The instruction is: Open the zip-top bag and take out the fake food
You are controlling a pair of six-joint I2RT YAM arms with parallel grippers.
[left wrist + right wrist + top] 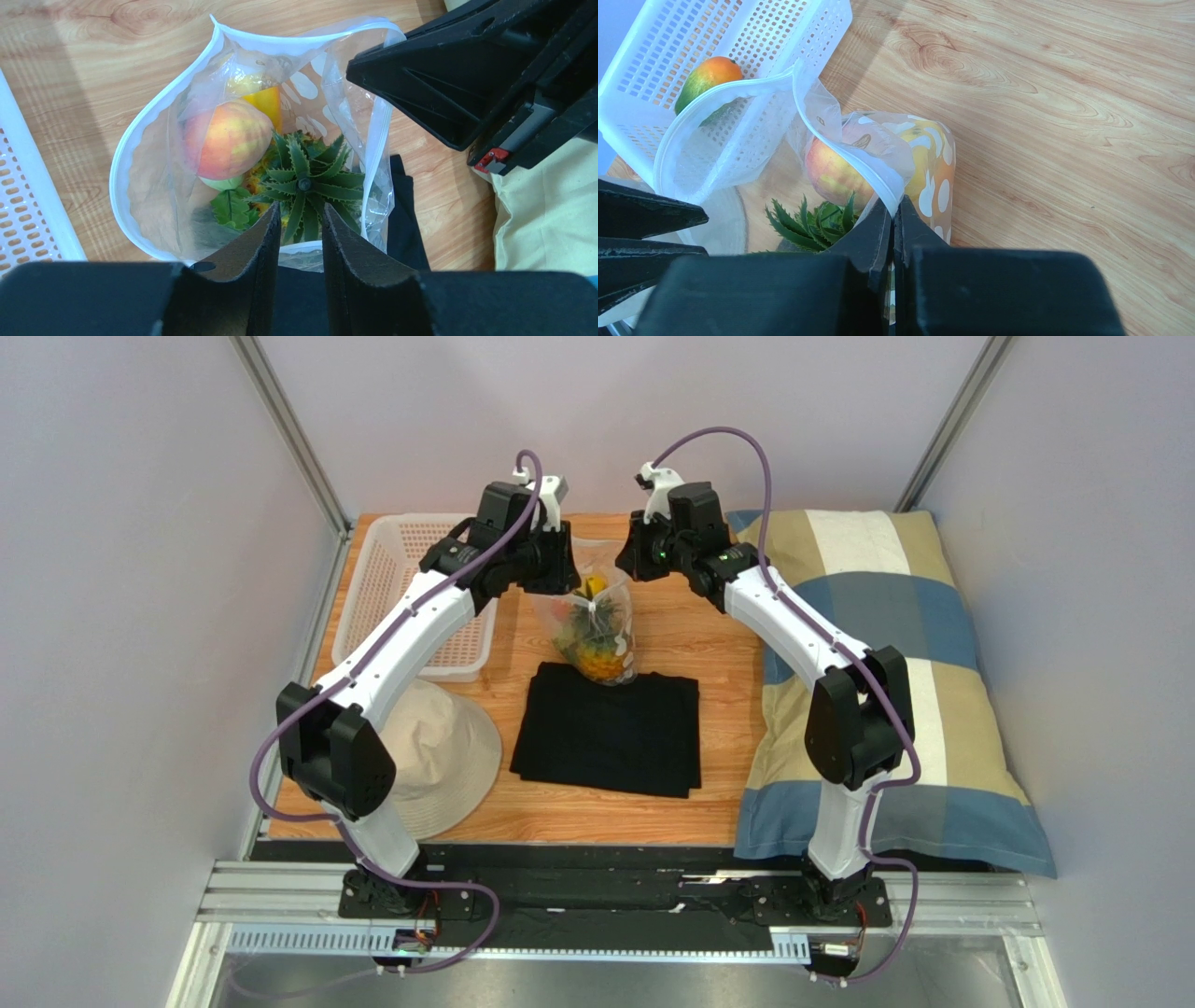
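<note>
The zip-top bag (601, 623) stands upright on the wood table, its mouth pulled wide open (175, 105). Inside lies fake food: a peach (226, 138), a pineapple with a green crown (305, 183), a yellow piece (263, 101) and green leaves (228, 206). My left gripper (301, 210) is open at the near rim, and the white zip edge runs loose through the gap between its fingers. My right gripper (894, 203) is shut on the opposite rim (875, 175), holding it up. An orange-green mango (703, 77) lies in the white basket (759, 35).
The white perforated basket (421, 595) sits left of the bag. A folded black cloth (606, 732) lies just in front of it. A beige hat (442, 756) rests at the front left. A plaid pillow (898, 686) covers the right side.
</note>
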